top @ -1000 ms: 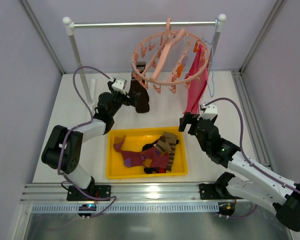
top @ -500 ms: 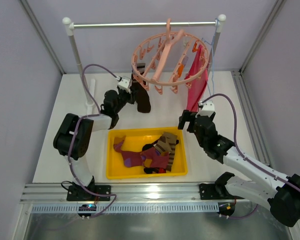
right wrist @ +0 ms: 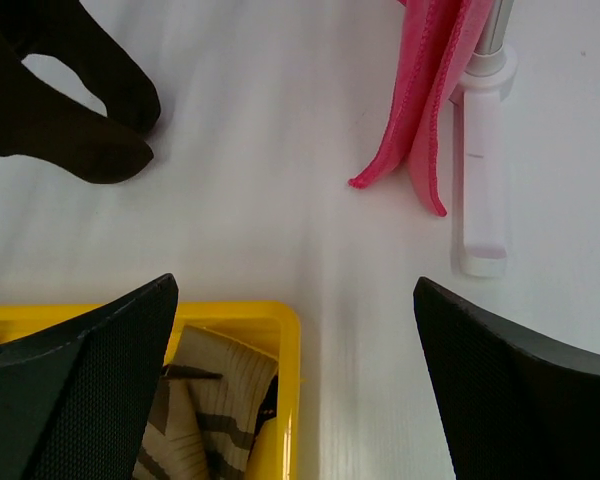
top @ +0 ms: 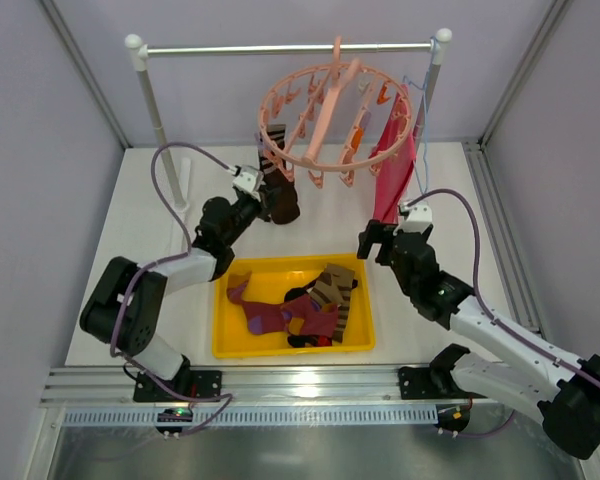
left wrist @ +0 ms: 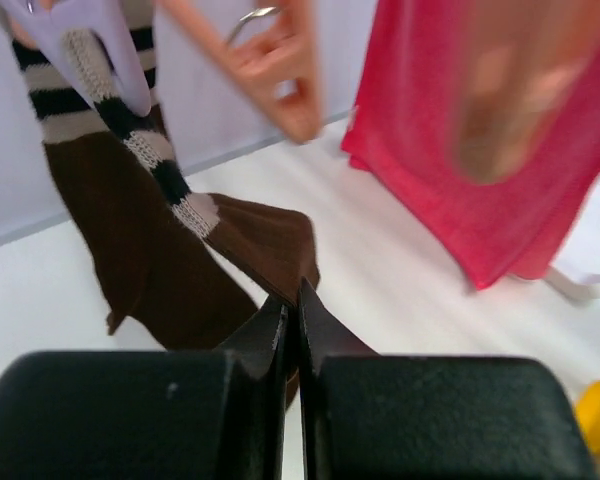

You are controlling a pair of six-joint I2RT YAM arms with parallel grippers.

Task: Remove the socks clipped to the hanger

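A brown sock [top: 283,195] with a cream-and-black striped cuff hangs from a peg of the salmon-pink ring hanger [top: 325,115], which tilts on the rail. My left gripper [top: 264,203] is shut on it. In the left wrist view the jaws [left wrist: 292,300] pinch the lower tip of the brown sock [left wrist: 170,260], and a peg [left wrist: 280,70] hangs blurred above. My right gripper [top: 378,242] stands open by the bin's far right corner, holding nothing. The right wrist view shows its wide-apart fingers [right wrist: 80,380] and the sock's toe [right wrist: 90,155].
A yellow bin [top: 220,310] near the front holds several patterned socks [top: 300,310]; a striped one [right wrist: 210,400] lies in its corner [right wrist: 230,315]. A pink-red cloth [top: 392,170] hangs at the hanger's right, next to the rack's post and white foot [right wrist: 480,200].
My left gripper has gone from open to shut on the brown sock's tip. The left arm has shifted by the sock. The right arm has barely moved.
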